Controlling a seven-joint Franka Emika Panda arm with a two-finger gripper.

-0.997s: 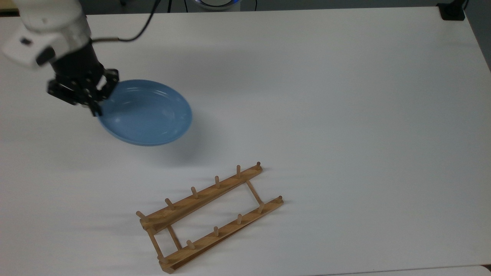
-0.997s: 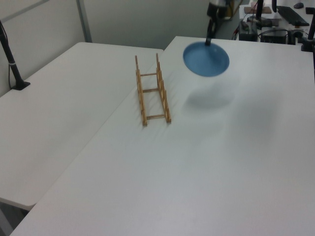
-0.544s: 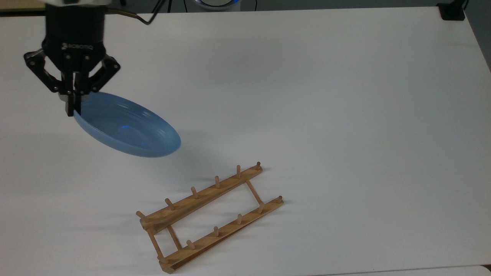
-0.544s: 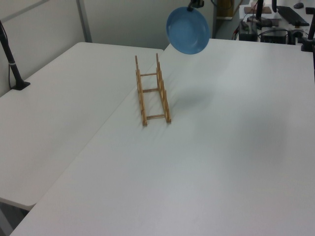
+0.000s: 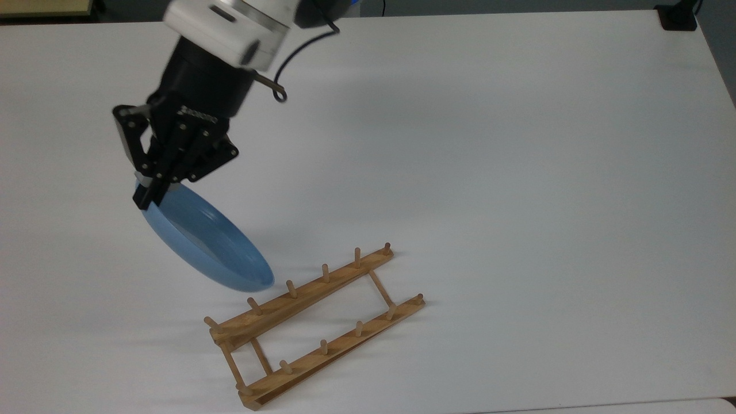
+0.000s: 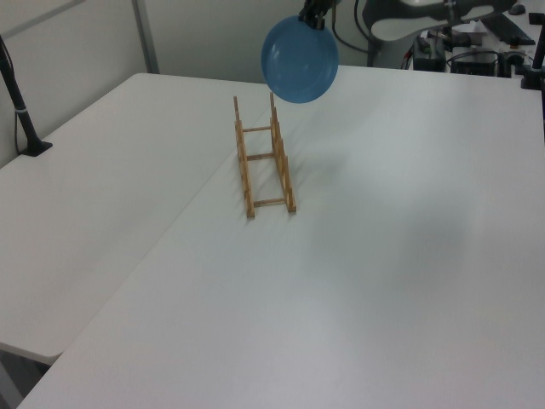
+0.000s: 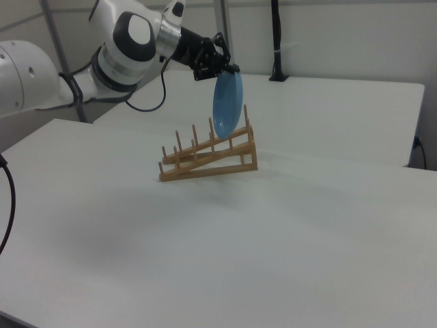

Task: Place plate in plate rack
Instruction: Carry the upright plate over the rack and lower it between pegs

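We see the end effector (image 5: 150, 190) pinching the plate (image 5: 207, 241) by its top rim, so the blue plate hangs down below it. Its two fingers are pressed close together on that edge. The plate is up in the air and tipped almost on its side. In the right view the plate (image 7: 227, 104) stands nearly straight up and down, with the end effector (image 7: 231, 68) right above it.

The plate rack (image 5: 313, 325) lies flat on the white table (image 5: 517, 172). In the top view, the plate's low edge is just beside the rack's nearer rail, toward the top view's left. We cannot tell if the plate touches the pegs. In the left view the plate (image 6: 300, 60) hangs over the far end of the plate rack (image 6: 264, 158), and the end effector (image 6: 313, 15) grips its upper edge.
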